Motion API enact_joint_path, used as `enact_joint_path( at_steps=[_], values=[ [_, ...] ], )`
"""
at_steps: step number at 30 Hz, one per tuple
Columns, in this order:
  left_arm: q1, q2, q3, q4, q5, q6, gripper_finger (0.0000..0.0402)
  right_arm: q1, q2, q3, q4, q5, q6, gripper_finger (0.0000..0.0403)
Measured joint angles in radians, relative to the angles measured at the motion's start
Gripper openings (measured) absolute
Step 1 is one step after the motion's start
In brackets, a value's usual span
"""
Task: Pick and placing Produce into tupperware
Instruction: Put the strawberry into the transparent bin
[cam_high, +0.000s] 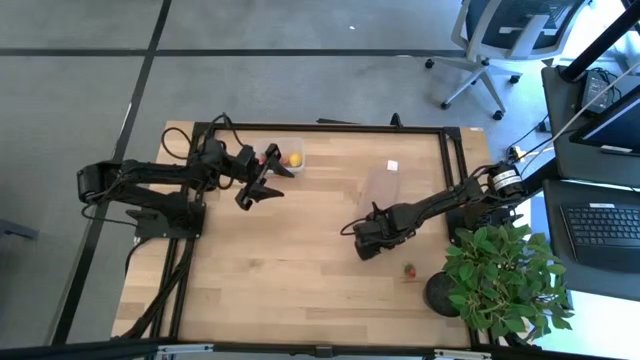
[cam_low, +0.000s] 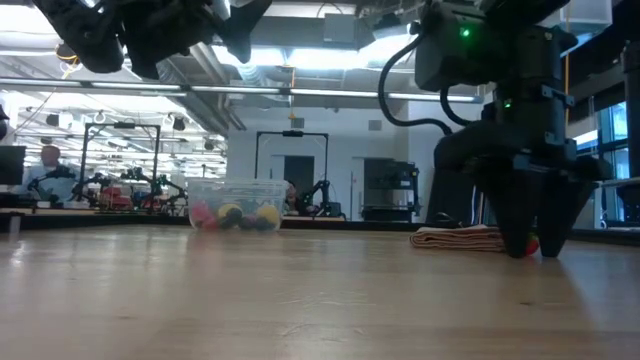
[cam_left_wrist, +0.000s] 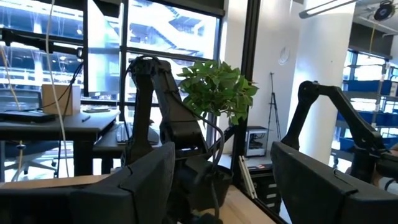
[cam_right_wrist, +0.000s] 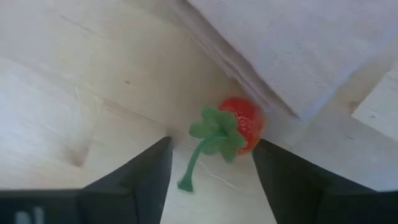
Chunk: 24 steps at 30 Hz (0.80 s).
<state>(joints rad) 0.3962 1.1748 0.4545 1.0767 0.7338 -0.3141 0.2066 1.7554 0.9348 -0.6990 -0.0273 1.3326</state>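
Between the right gripper's (cam_right_wrist: 211, 180) spread fingers, in its wrist view, you see one strawberry (cam_right_wrist: 241, 124) with a green stem, lying on the table (cam_right_wrist: 74, 81) and touching the folded edge of a white cloth (cam_right_wrist: 298, 43). The cloth crowds the strawberry from one side. Note that the fingers stand either side of the berry and pinch nothing.

In the high view, the right gripper (cam_high: 367, 243) sits low near the table's middle, and its arm runs back past the plant (cam_high: 500, 280) at the right edge. The same strawberry (cam_high: 409, 269) lies well apart from the tub, just beside the plant pot. A pale cloth (cam_high: 382, 185) lies between the two arms, near the right arm.

The tub (cam_high: 287, 153) stands at the far edge of the table, on the left arm's side. The left gripper (cam_high: 262, 178) hangs just beside it, raised off the table, fingers spread and empty. The left wrist view confirms the gap between its fingers (cam_left_wrist: 146, 180).

In the low view, the tub (cam_low: 238, 204) holds several pieces of produce: you can count at least one red, two yellow and one dark piece, while the exact total is not clear. The right gripper (cam_low: 530, 225) stands on the table with a red piece (cam_low: 532, 244) at its fingertips, and the cloth (cam_low: 455, 238) lies just beside it.

Count: two arms, one tub, one plant, one strawberry outside the tub.
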Motion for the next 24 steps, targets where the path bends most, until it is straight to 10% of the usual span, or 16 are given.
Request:
enact_joint_path(
  at_steps=[24],
  values=[
    [0.0, 0.0, 0.0, -0.003, -0.011, 0.005, 0.0254, -0.019, 0.001, 0.098, -0.048, 0.045, -0.057, 0.0231]
  ],
)
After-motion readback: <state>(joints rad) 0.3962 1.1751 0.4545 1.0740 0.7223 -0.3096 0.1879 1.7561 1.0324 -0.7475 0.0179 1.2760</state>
